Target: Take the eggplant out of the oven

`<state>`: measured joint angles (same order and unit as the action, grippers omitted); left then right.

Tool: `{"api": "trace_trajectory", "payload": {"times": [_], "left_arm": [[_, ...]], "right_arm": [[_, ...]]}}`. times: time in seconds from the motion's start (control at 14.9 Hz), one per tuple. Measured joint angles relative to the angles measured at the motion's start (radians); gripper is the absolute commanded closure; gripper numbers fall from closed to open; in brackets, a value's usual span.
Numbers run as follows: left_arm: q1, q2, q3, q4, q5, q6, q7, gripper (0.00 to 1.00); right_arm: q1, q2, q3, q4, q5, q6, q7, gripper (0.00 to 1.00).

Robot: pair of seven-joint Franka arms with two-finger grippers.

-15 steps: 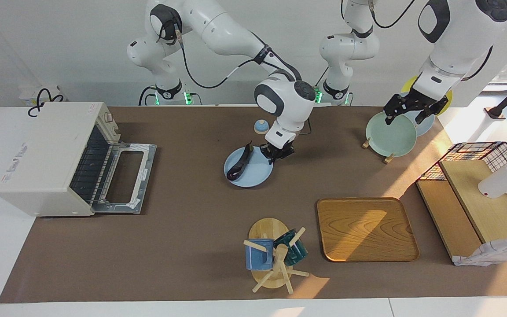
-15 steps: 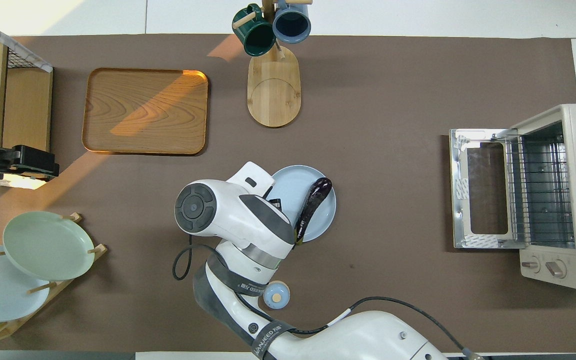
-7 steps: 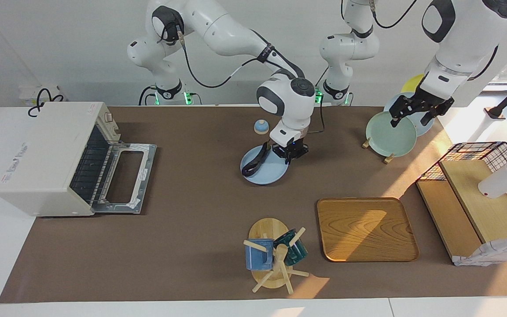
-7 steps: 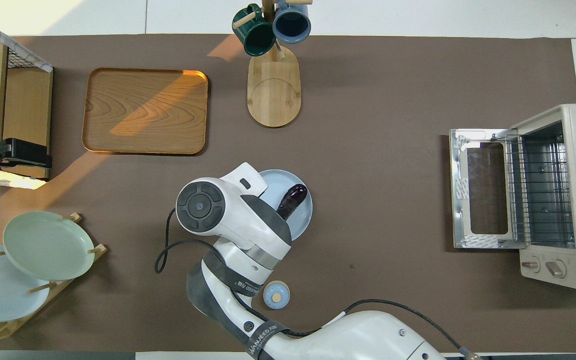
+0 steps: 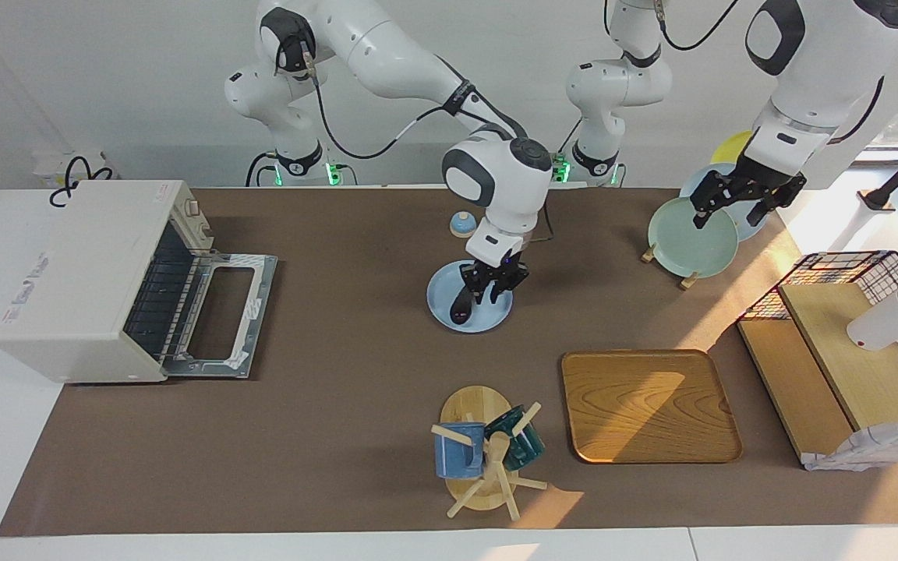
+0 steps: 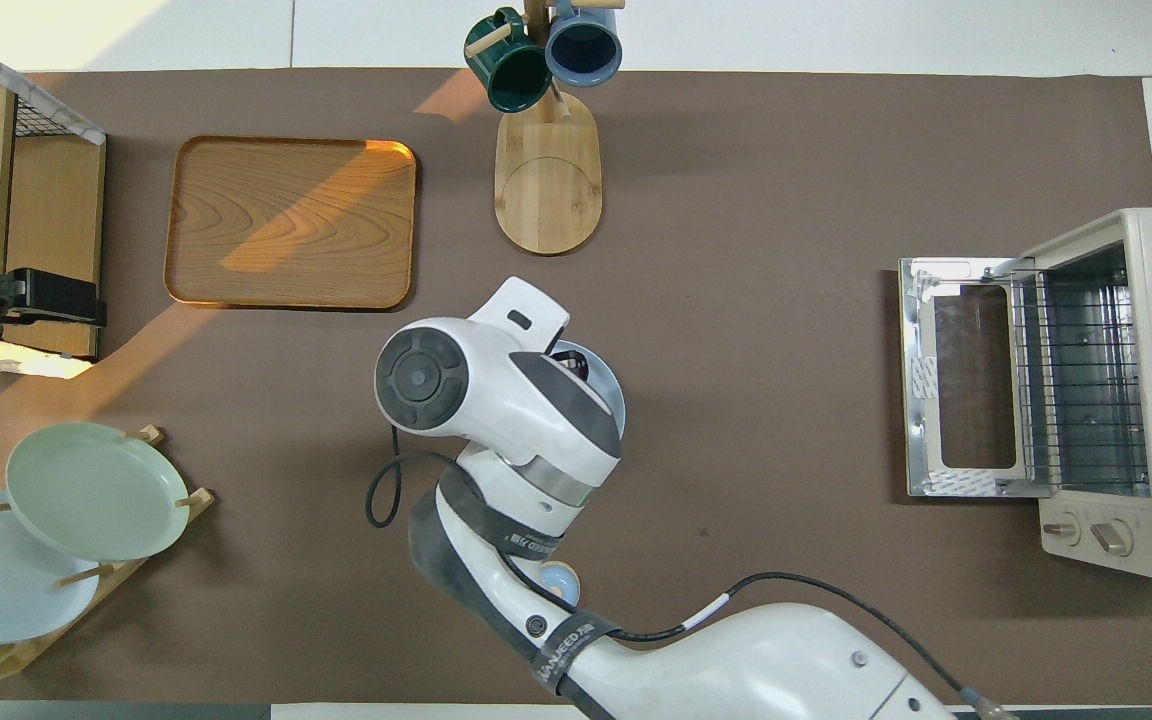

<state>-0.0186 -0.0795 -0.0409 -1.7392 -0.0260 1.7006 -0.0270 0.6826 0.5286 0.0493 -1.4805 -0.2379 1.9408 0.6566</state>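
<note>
The dark purple eggplant [image 5: 461, 305] lies on a light blue plate [image 5: 449, 315] in the middle of the table, well clear of the oven [image 5: 83, 280]. The oven's door [image 5: 219, 312] is folded down and its wire rack [image 6: 1081, 385] is bare. My right gripper [image 5: 493, 290] hangs low over the plate at the eggplant's end nearer the robots, its fingers slightly apart. In the overhead view the right arm hides the eggplant, and only the plate's rim [image 6: 616, 400] shows. My left gripper [image 5: 733, 209] waits open beside the plate rack.
A wooden tray [image 5: 648, 405] and a mug tree [image 5: 484, 452] stand farther from the robots than the plate. A green plate [image 5: 687, 238] leans in the rack. A small blue knob [image 5: 461, 224] sits nearer the robots. A wire shelf [image 5: 846, 343] fills the left arm's end.
The plate with the eggplant slid toward the left arm's end of the table. The eggplant swung round under the right gripper, whose fingers have parted. The left gripper rose a little.
</note>
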Motion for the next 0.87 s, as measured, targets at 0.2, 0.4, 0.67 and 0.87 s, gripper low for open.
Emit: {"api": "trace_trajectory", "payload": {"times": [0.2, 0.4, 0.67, 0.87], "left_arm": [[-0.027, 0.005, -0.014, -0.009, -0.003, 0.013, 0.009, 0.00], [-0.120, 0.024, -0.021, -0.037, -0.031, 0.056, 0.009, 0.00], [-0.268, 0.057, -0.026, -0.128, -0.111, 0.189, 0.007, 0.00], [-0.395, 0.125, -0.029, -0.151, -0.127, 0.287, -0.012, 0.00]], "right_arm": [[-0.095, -0.077, -0.005, -0.060, -0.027, -0.116, -0.077, 1.00], [-0.200, -0.158, -0.006, -0.226, -0.099, -0.103, -0.138, 1.00], [-0.311, -0.202, -0.006, -0.395, -0.142, 0.019, -0.169, 1.00], [-0.406, -0.213, -0.006, -0.478, -0.169, 0.104, -0.228, 1.00]]}}
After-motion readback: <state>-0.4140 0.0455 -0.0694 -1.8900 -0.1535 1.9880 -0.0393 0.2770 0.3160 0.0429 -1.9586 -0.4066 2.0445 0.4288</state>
